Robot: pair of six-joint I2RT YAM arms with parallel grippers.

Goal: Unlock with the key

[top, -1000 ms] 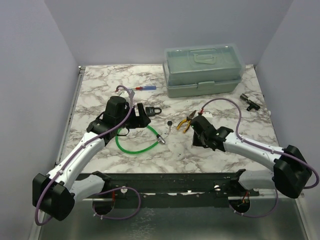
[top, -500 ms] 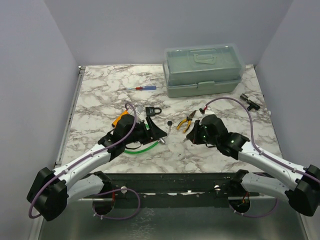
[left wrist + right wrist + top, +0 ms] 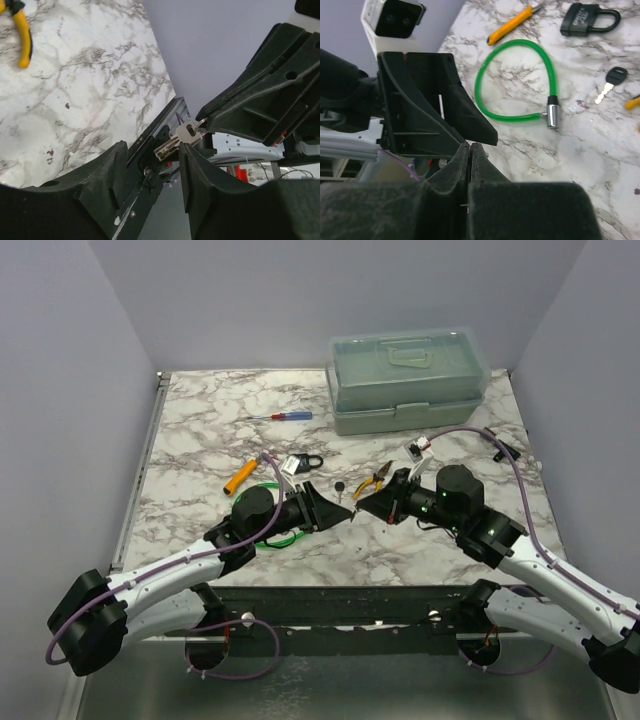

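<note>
Two pincers met tip to tip high over the counter (image 3: 200, 430), the dark-headed key (image 3: 341, 487) lying free just beyond them.

The left pincer (image 3: 340, 512) stood spread, its fingers (image 3: 112, 170) either side of the blade of a small silver key (image 3: 176, 140). The right pincer (image 3: 362, 506), pressed together, pinched that silver key at its tips. The dark-headed key lay flat on the marble, touching neither pincer, with the padlock (image 3: 305, 461) beyond it to the left and the pliers (image 3: 375, 480) just to its right. A second earlier the pincers had been well apart, the left beside the padlock and spread wider, the right by the pliers. Both had since swung inward, while the dark-headed key kept its place.
</note>
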